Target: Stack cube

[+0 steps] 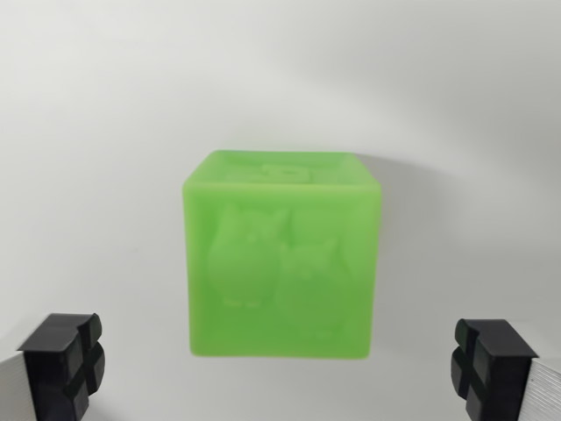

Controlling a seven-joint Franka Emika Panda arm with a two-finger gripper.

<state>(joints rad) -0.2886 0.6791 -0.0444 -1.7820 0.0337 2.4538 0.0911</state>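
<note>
While the end effector (pixel 280 373) hovers wide open and empty, the green cube (pixel 280 256) sits on the white worktop (pixel 96 105), centred between its pads. Approach step, apparently; next, descend and close.

Green cube (pixel 282 263): smooth matt plastic, embossed relief; table (pixel 105 132) matt white.

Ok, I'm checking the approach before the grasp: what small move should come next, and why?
Probably lower the pincer straight down around the green cube. It is open, with one black fingertip at the wrist view's left and the other at its right, both clear of the cube, which sits roughly centred between them on the white surface.
</note>
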